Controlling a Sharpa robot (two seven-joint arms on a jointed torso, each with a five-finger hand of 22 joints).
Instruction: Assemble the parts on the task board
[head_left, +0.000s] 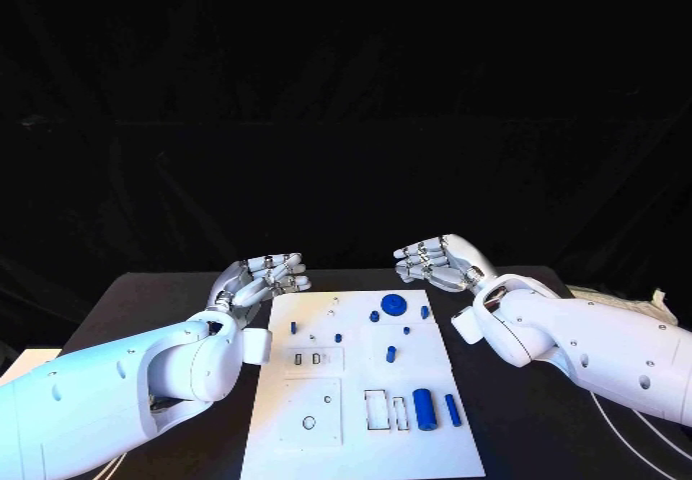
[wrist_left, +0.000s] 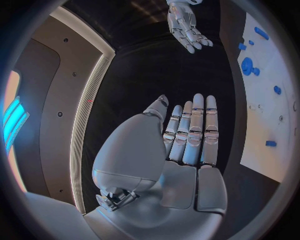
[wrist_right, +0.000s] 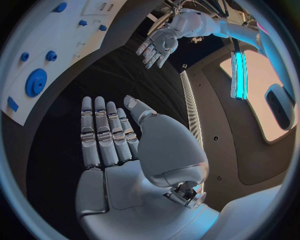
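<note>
The white task board (head_left: 433, 450) lies in the middle of the black table, with several blue parts on it. A large round blue part (head_left: 392, 304) sits near its far edge, and a thick blue cylinder (head_left: 424, 408) and a slimmer one (head_left: 451, 410) lie near its right front. My left hand (head_left: 264, 277) hovers off the board's far left corner, fingers straight, holding nothing. My right hand (head_left: 437, 262) hovers past the far right corner, likewise empty. In the left wrist view my left hand (wrist_left: 187, 135) is flat beside the board (wrist_left: 269, 100). The right wrist view has my right hand (wrist_right: 109, 135) and the round part (wrist_right: 35, 82).
White cables (head_left: 635, 425) trail over the table at the right front, and a pale object (head_left: 623, 298) lies at the right edge. Recessed slots (head_left: 387, 410) and a square plate (head_left: 312, 410) mark the board's near half. Bare black table flanks the board.
</note>
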